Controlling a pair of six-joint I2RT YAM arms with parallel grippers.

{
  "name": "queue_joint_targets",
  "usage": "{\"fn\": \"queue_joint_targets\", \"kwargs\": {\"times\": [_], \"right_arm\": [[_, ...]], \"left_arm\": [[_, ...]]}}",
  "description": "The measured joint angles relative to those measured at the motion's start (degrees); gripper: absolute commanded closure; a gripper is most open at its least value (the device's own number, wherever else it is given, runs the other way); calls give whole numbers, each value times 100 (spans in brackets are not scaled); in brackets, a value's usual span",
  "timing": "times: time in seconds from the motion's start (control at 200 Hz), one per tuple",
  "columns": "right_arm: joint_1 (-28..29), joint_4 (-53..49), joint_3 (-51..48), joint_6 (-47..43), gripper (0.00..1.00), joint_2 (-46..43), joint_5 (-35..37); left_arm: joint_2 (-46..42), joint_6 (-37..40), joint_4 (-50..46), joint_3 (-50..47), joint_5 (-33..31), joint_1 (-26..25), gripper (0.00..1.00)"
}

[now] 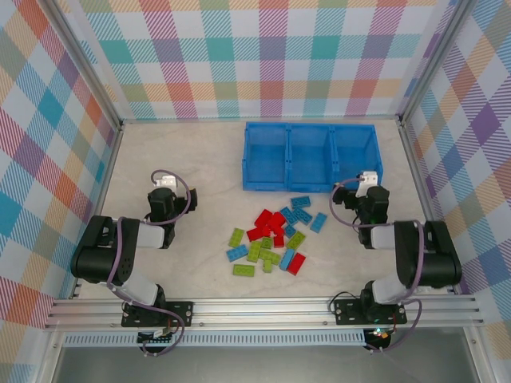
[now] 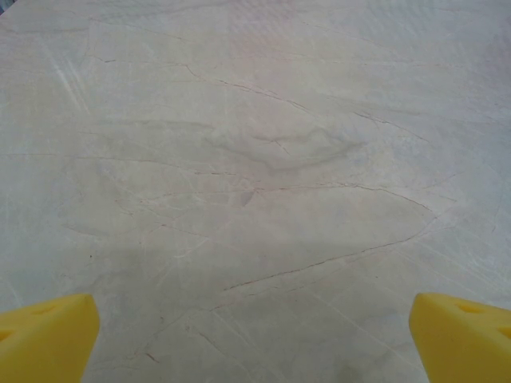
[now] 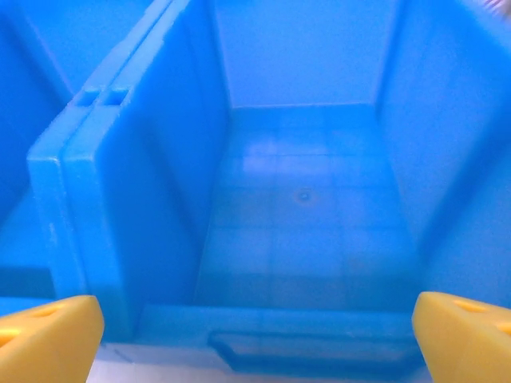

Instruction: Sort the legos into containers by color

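Lying mid-table, the legos form a loose red, green and blue pile just near of the blue containers. Right gripper spread, empty, facing the rightmost compartment. Left gripper spread, empty, over bare table, left of pile.

Pale marbled table bearing blue tray, scattered legos

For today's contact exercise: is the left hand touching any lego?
Apart. The top view shows bare table between the left hand and the nearest lego, a green one.
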Motion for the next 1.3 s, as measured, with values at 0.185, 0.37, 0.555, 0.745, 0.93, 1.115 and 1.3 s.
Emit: {"fn": "queue_joint_targets", "kwargs": {"times": [0.185,0.37,0.555,0.745,0.93,1.115,1.3], "right_arm": [[192,-2223,782,831,0,-2308,267],[511,-4771,2378,1781,1,-2684,-551],[1519,-7206,3254,2048,7,-1965,-732],[1956,-8483,3320,2074,12,-1064,-599],[2166,-8979,3298,2079,11,-352,-446],[2312,-8776,3270,2070,25,219,-286],[2308,-8553,3373,2041,35,942,-7]], "left_arm": [[-33,2,-136,46,9,0,0],[-1434,-105,-1283,109,-197,-127,0],[-3891,-479,-2909,560,-142,-890,0],[-4903,149,-4852,1843,831,-2686,0],[-4505,1449,-6710,2848,1169,-4621,0],[-3689,2363,-7700,2756,1069,-5370,0],[-3882,2603,-7906,2653,997,-5399,0]]}}
